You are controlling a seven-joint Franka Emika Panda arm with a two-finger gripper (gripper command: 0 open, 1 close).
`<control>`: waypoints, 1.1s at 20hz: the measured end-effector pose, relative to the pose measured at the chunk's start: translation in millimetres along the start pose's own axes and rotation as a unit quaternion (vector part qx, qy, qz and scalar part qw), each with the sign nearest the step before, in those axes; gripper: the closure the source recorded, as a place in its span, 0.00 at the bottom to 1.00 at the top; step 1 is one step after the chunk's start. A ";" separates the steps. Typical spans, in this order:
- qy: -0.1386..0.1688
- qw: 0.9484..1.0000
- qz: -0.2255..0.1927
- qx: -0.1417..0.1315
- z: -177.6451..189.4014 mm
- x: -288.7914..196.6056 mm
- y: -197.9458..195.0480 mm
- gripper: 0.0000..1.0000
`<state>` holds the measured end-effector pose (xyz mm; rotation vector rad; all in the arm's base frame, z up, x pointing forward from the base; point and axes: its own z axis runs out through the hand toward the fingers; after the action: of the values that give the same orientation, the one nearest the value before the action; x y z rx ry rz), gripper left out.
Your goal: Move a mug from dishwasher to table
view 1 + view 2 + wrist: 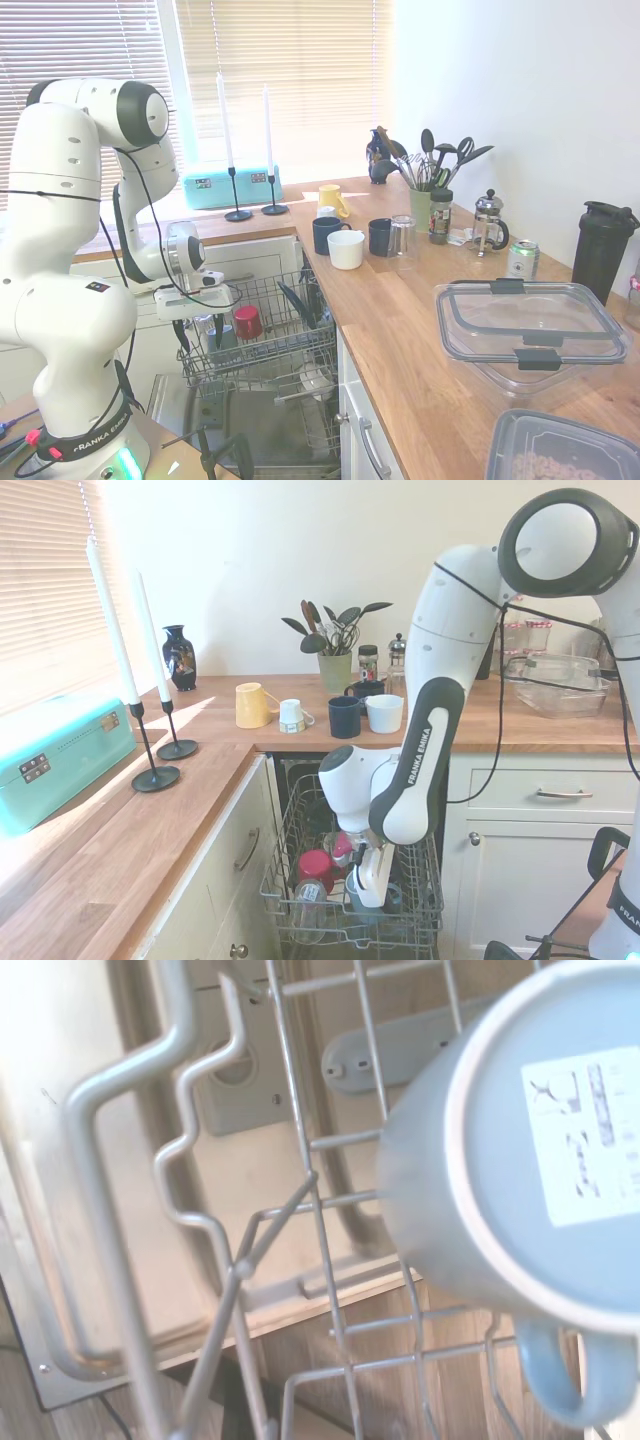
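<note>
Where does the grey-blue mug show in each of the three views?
First exterior: mug in the dishwasher rack, below the gripper, left of the red mug.
Second exterior: mostly hidden behind the gripper.
Wrist: fills the right side, base and handle showing.
Shared landmark: red mug.

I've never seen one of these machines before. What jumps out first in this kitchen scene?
The big white robot arm dominates, bending down from the counter's height into the pulled-out dishwasher rack. Its claw hangs low in the rack beside a shiny red mug, and the wrist view shows a grey-blue mug upside down with a white sticker on its base. Behind, two tall white candles stand by the bright window.
</note>
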<state>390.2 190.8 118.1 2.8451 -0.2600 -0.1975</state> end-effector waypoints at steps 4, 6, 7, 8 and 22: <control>-0.004 1.000 -0.006 0.002 14.9 5.3 2.2 0.00; -0.006 1.000 -0.007 0.005 21.3 7.1 4.4 0.00; -0.007 1.000 -0.008 0.006 24.4 7.8 5.1 1.00; -0.008 1.000 -0.009 0.006 27.1 8.7 5.8 1.00; 0.000 0.999 -0.025 0.025 38.1 16.8 6.6 1.00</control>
<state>399.5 171.3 81.9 2.9033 -0.1982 -0.2050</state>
